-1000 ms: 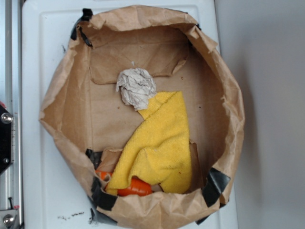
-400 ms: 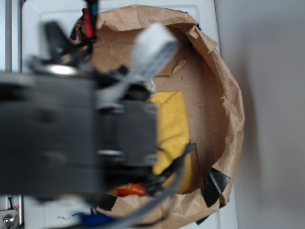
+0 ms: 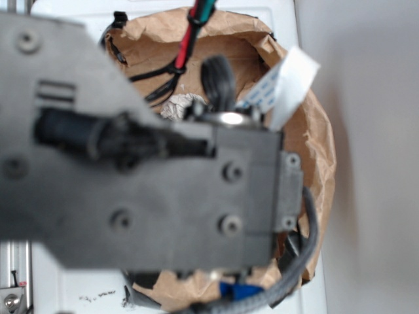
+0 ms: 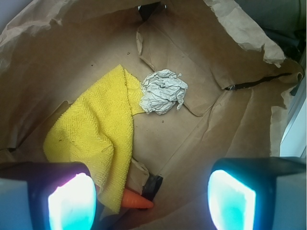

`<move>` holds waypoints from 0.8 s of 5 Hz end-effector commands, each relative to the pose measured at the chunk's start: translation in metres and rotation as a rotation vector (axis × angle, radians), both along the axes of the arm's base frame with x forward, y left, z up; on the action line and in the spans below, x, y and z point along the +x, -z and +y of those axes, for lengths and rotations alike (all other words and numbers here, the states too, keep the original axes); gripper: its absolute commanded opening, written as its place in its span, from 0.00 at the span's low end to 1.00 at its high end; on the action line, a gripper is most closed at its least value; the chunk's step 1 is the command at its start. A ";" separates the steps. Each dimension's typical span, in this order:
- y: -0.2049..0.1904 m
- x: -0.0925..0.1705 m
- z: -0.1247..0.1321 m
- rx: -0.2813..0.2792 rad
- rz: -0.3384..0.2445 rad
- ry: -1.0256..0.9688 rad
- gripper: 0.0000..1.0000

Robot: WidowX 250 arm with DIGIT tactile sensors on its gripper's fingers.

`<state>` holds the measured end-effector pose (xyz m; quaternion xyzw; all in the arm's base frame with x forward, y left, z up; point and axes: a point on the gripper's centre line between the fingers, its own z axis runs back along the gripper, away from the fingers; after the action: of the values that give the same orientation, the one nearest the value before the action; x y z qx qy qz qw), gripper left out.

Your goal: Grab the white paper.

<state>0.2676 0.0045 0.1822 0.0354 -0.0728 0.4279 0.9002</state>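
Lying on the floor of the brown paper bag (image 4: 201,124), the white paper (image 4: 163,91) is a creased, greyish ball touching the yellow cloth's (image 4: 96,139) corner; the gripper (image 4: 152,201) hangs above, jaws spread wide and empty, likely lining up a descent; the cloth is soft terry, the bag stiff and wrinkled.

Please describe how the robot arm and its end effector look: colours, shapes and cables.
The arm is dark grey, blocky, with screw heads. Red, green and black cables and a white flat ribbon run along it. The end effector has two dark fingers with pads glowing cyan.
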 end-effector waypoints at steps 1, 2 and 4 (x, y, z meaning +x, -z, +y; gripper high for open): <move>-0.004 0.005 0.022 -0.077 -0.111 -0.097 1.00; 0.020 0.032 0.025 -0.108 -0.051 -0.097 1.00; 0.050 0.030 0.036 -0.073 -0.072 -0.078 1.00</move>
<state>0.3009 0.0221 0.1145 -0.0005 -0.0600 0.4607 0.8855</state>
